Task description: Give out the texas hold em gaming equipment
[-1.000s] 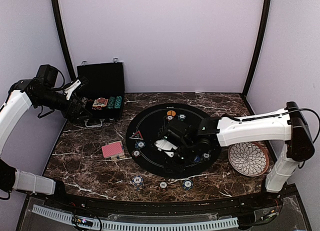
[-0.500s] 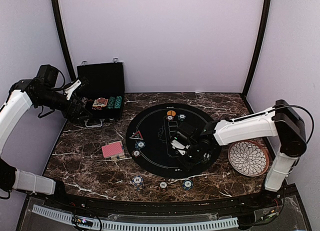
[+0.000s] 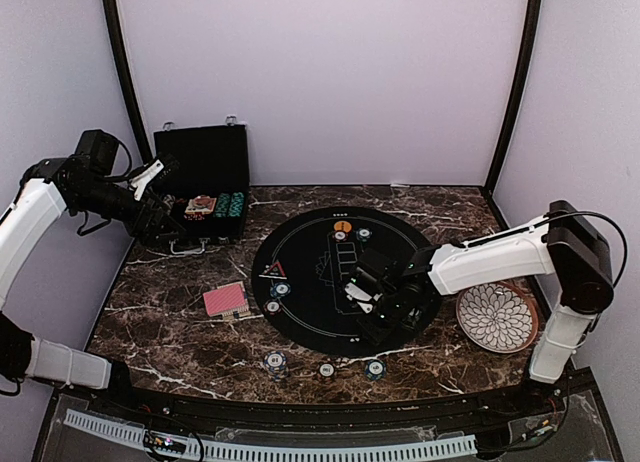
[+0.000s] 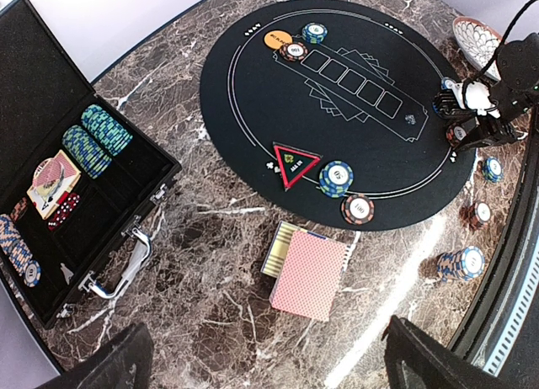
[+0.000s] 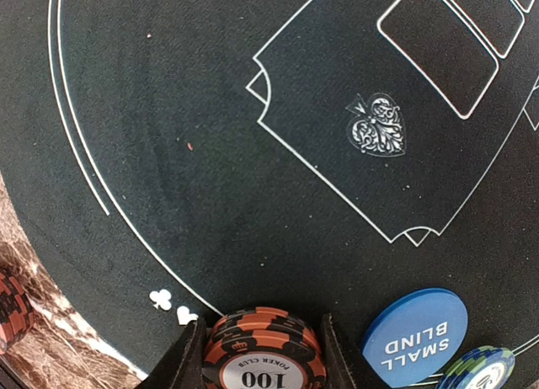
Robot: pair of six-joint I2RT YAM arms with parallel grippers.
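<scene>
Black felt mat [image 3: 300, 247], near-right sector: right gripper [image 5: 263, 355] clamps red 100-chip stack [image 5: 268, 328] beside SMALL BLIND button [image 5: 414, 334]. Stack rigid, light, likely shears apart; hold striped edges low. Left gripper [image 4: 271, 359] open, empty.

The tabletop [image 4: 210, 263] looks like polished dark-brown marble, veined in white and glossy enough to catch a streak of light. The round black mat [image 5: 168, 153] on it is matt and cloth-like (fine lint specks show up close), with its lines printed in thin white. The stack of red chips [image 5: 265, 349] has a smooth, faintly satin face with a white label. The blue button [image 5: 414, 332] beside it looks like smooth plastic. The black case [image 4: 38, 77] has a matt dark lining and a shiny metal handle [image 4: 137, 253]. The playing cards [image 4: 310, 275] show a finely patterned pink-red back. The plate [image 3: 497, 318] is glossy white and looks ceramic.
</scene>
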